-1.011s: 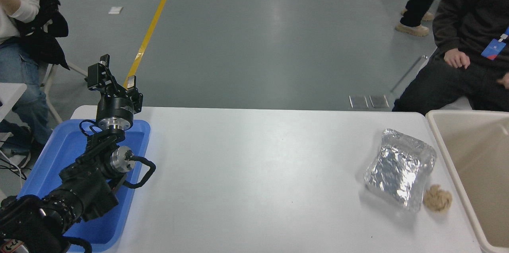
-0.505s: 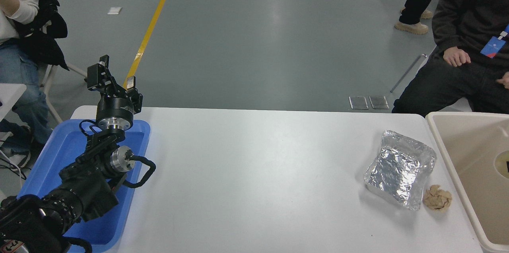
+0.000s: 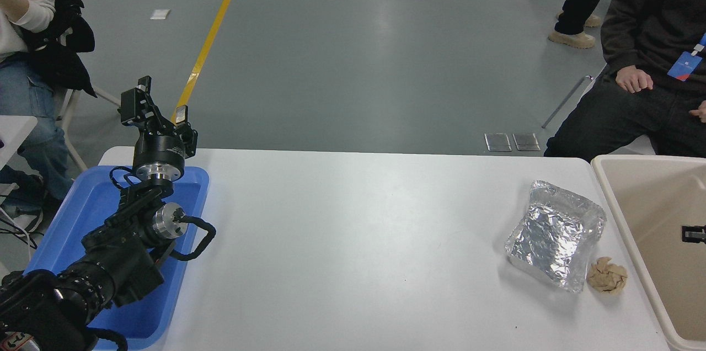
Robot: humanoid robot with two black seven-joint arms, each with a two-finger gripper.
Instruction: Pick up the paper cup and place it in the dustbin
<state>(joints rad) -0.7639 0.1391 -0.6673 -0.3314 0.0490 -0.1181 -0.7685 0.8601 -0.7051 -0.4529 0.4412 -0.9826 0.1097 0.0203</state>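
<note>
The beige dustbin stands at the table's right end, cut off by the picture's edge. A small black part of my right gripper pokes in from the right edge over the bin's inside; how its jaws stand cannot be seen. The paper cup is out of view. My left arm is parked at the lower left over the blue tray, its gripper raised and open, holding nothing.
A crumpled foil tray and a tan paper ball lie on the white table just left of the bin. A shallow blue tray is at the left end. People sit at the far left and far right.
Half a second ago the cup's rim showed at the right edge inside the bin. Now it is gone and only a black gripper tip shows there. The left arm has not moved.
</note>
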